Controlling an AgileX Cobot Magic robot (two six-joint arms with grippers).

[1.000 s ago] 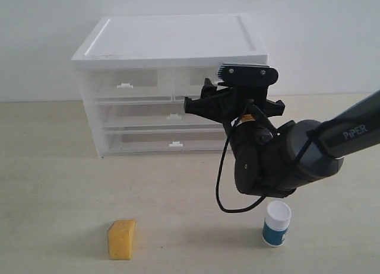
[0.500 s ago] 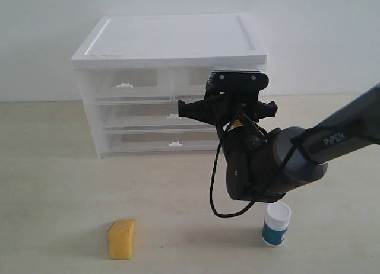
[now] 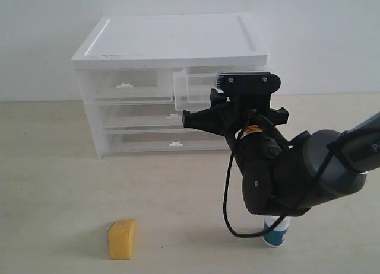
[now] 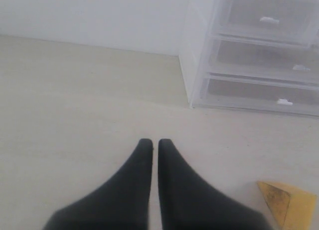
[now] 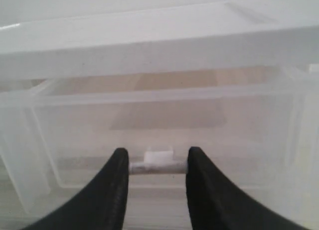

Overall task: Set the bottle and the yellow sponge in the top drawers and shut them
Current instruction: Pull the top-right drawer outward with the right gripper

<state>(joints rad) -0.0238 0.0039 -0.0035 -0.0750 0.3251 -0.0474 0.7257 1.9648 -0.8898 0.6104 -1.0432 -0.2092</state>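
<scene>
R hand is pinching the R top drawer by its white handle, w/ one dark finger pressing on each side of the handle bar, so the jaws are standing partway apart. That drawer is sticking part-way out of the cabinet front, while the L top drawer is sitting flush and shut beside it. The two wide drawers below are also sitting shut. The R arm is filling the mid-right of the ext. view, in front of the cabinet. The bottle is standing upright on the counter at front R. It is partly hidden under the arm, w/ its blue label and part of its white cap showing. The sponge is standing on the counter at front L, well apart from both bottle and cabinet. L hand is staying off the task things, fingers pressed together, pointing over bare counter toward the cabinet's corner, w/ the sponge lying near it.
</scene>
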